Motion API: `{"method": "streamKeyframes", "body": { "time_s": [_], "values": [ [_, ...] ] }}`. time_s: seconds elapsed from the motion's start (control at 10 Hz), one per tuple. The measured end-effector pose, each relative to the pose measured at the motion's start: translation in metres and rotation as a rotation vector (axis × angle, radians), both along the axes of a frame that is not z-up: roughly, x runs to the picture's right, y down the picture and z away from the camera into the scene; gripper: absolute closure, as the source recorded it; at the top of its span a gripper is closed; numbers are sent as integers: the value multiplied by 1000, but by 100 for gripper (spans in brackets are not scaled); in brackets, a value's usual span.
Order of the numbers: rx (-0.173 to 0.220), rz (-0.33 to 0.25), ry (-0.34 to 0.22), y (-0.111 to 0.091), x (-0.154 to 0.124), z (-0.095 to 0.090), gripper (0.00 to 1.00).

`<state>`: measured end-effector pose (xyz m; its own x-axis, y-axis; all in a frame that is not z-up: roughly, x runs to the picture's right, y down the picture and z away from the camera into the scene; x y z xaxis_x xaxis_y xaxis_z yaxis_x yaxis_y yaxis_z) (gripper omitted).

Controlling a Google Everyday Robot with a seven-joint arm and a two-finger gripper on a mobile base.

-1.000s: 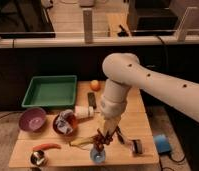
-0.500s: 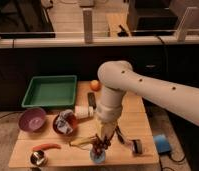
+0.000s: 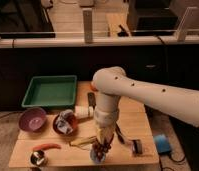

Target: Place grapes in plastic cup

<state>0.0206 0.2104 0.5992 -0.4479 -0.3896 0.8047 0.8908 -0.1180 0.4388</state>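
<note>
Looking for print or labels, we find nothing we can read on any item. Our end effector (image 3: 101, 148) hangs at a tilt over the plastic cup (image 3: 98, 156), a small light blue round vessel near the front edge of the wooden table (image 3: 138, 122). The grapes (image 3: 99, 149), a dark reddish bumpy cluster, sit at the cup's mouth right between the fingertips; the fingers grip them. The arm is smooth white plastic with small dark holes. Left of the cup lies a glossy red chili pepper (image 3: 46, 147), and beyond it a rounded purple bowl (image 3: 32, 119). Behind and left of the cup stands a dark red bowl (image 3: 64, 123) holding crinkled wrappers. Farther back from the cup rests a rectangular green tray (image 3: 51, 91).
</note>
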Motion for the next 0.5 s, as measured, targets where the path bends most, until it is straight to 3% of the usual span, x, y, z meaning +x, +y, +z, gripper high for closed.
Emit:
{"method": "streamKeyframes", "body": {
  "time_s": [0.5],
  "values": [
    [18,25,84,16,-10,34,97]
  ]
}}
